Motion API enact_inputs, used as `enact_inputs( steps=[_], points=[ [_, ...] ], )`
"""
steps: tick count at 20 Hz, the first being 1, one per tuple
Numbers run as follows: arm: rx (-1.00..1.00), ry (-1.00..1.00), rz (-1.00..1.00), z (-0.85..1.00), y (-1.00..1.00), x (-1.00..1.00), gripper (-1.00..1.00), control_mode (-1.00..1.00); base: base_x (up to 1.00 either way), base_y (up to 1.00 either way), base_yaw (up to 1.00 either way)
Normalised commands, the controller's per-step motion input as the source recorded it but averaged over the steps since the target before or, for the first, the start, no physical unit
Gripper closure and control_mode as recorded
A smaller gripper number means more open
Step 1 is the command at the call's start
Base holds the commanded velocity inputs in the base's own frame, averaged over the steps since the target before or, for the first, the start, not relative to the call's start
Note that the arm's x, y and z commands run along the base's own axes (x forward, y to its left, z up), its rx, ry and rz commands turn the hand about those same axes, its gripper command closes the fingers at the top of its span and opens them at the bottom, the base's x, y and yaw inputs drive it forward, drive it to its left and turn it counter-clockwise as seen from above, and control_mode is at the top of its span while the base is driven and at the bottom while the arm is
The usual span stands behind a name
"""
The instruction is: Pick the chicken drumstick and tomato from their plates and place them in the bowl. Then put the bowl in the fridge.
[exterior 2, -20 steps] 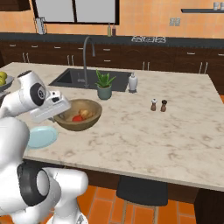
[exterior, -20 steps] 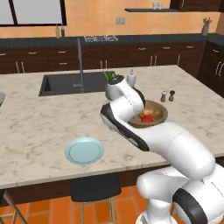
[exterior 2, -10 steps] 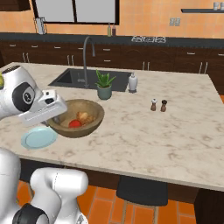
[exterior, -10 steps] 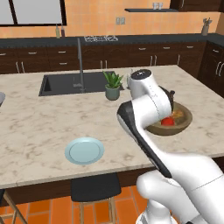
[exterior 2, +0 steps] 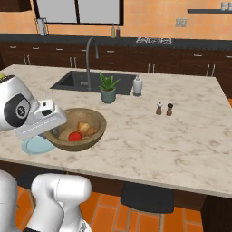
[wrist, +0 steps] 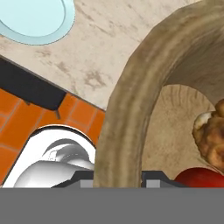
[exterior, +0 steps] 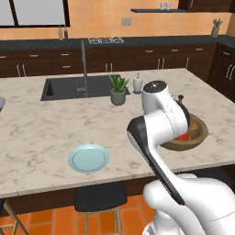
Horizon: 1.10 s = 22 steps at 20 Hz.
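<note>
The brown wooden bowl (exterior 2: 93,118) hangs near the counter's front edge, and my gripper (exterior 2: 56,132) is shut on its left rim. Inside it lie the red tomato (exterior 2: 74,136) and the golden-brown chicken drumstick (exterior 2: 85,129). In the hand view the thick bowl rim (wrist: 127,109) runs between my gripper (wrist: 117,179), with the tomato (wrist: 197,179) and drumstick (wrist: 212,135) at right. From the left base view my arm covers most of the bowl (exterior: 198,133); a bit of tomato (exterior: 183,136) shows. The pale blue plate (exterior: 89,157) lies bare. The fridge is out of view.
A sink (exterior: 69,87) with a tall faucet (exterior 2: 90,50), a potted plant (exterior 2: 108,88) and a white bottle (exterior 2: 137,85) stand at mid-counter. Salt and pepper shakers (exterior 2: 164,109) sit to the right. Dark stools (exterior: 100,197) (exterior 2: 147,197) stand below the front edge.
My arm has swung over the counter with the bowl in its grip, carrying it right and toward the front edge, away from the blue plate. The plate and the cameras have stayed put.
</note>
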Motion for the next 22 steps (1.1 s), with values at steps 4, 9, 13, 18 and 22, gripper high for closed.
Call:
enact_inputs(
  steps=[4, 9, 13, 18, 22],
  points=[
    [0.00, 0.00, 0.00, 0.00, 0.00, 0.00, 1.00, 1.00, -0.36, -0.10, -0.13],
    [0.00, 0.00, 0.00, 0.00, 0.00, 0.00, 1.00, 1.00, -0.29, -0.07, -0.68],
    [0.00, 0.00, 0.00, 0.00, 0.00, 0.00, 1.00, 1.00, -0.67, -0.61, -0.49],
    [0.00, 0.00, 0.00, 0.00, 0.00, 0.00, 1.00, 1.00, -0.09, -0.76, 0.00],
    [0.00, 0.00, 0.00, 0.00, 0.00, 0.00, 1.00, 1.00, 0.16, -1.00, 0.22]
  ],
)
